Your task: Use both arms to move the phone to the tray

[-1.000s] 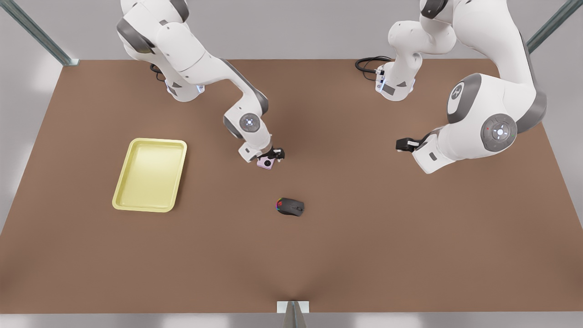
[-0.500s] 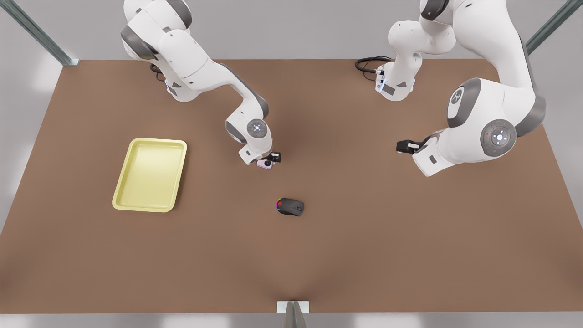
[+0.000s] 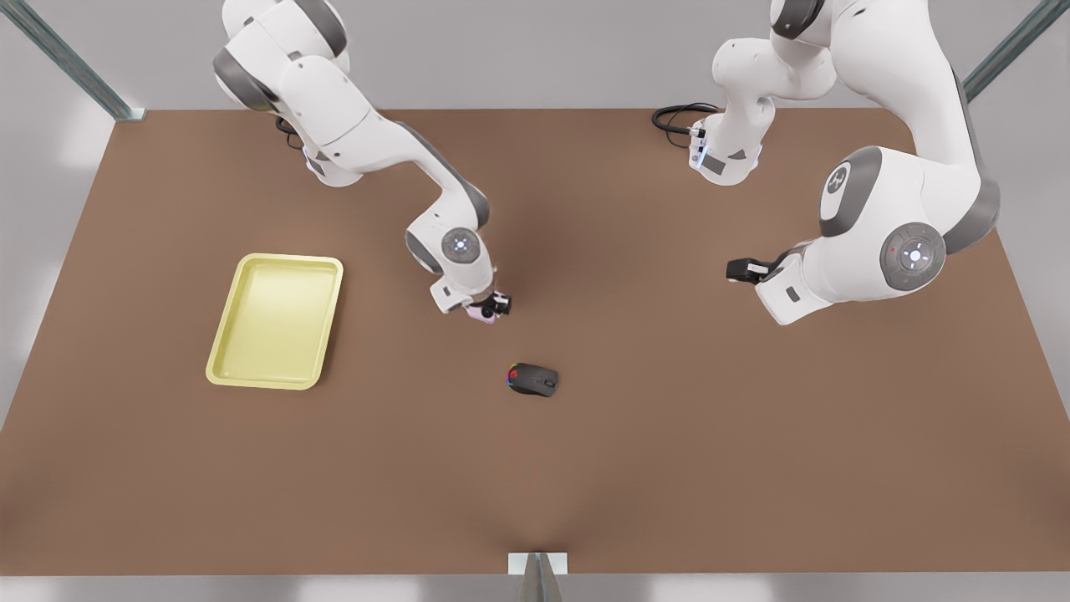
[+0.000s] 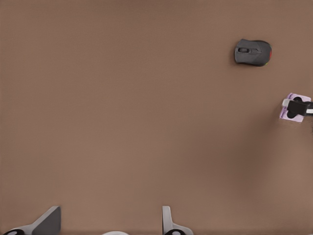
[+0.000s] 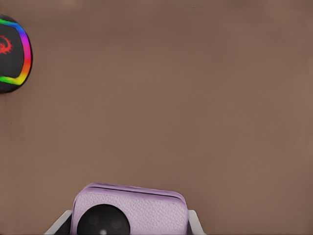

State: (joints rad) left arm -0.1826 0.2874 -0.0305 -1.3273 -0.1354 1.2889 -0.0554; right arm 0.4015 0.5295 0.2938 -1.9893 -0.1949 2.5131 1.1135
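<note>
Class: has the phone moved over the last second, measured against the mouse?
Yes. Held by the right gripper, the phone has shifted slightly toward the tray; the mouse stayed put.

Brown table (image 3: 669, 451), matte and plain, running edge to edge. Pale yellow tray (image 3: 275, 321) lying flat toward the front view's left, long side running front to back. Black mouse (image 3: 532, 379) (rainbow glow at one end) near the middle, well apart from the tray. Two white arm bases bolted along the far edge, black cable (image 3: 673, 117) coiled beside one.
</note>
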